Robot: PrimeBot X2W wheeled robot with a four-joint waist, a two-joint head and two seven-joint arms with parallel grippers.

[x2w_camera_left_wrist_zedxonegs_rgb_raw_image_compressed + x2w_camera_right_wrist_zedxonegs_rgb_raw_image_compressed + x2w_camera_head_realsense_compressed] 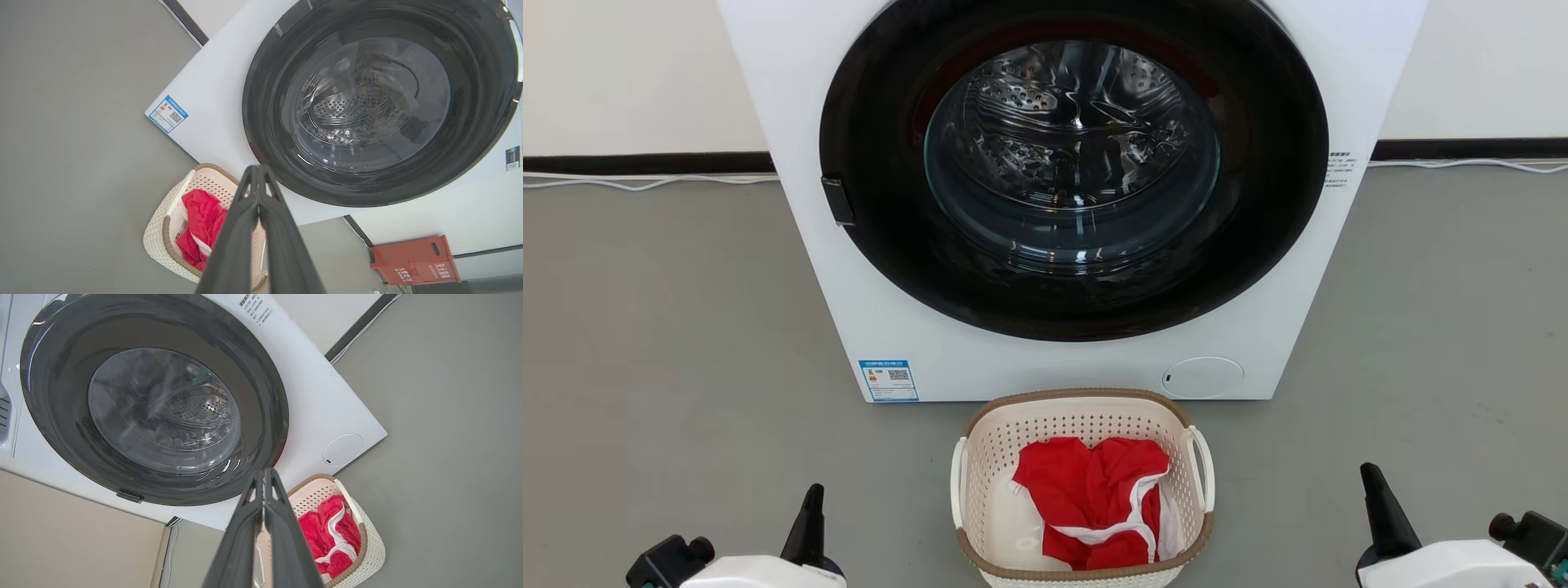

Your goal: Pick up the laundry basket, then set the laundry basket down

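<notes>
We see a grey floor [670, 327] meeting a white wall [629, 73] with a dark skirting strip [645, 162]. The white washing machine [792, 98] bears a blue-edged label [889, 380] with a QR code at lower left; its print, like the small text [1338, 167] beside the door, is too small to read. A red box [412, 259] carries white characters. The laundry basket [988, 457], holding a red garment [1086, 498], stands on the floor just before the machine, between the left gripper [813, 494] and right gripper [1369, 475], both closed tight and empty.
</notes>
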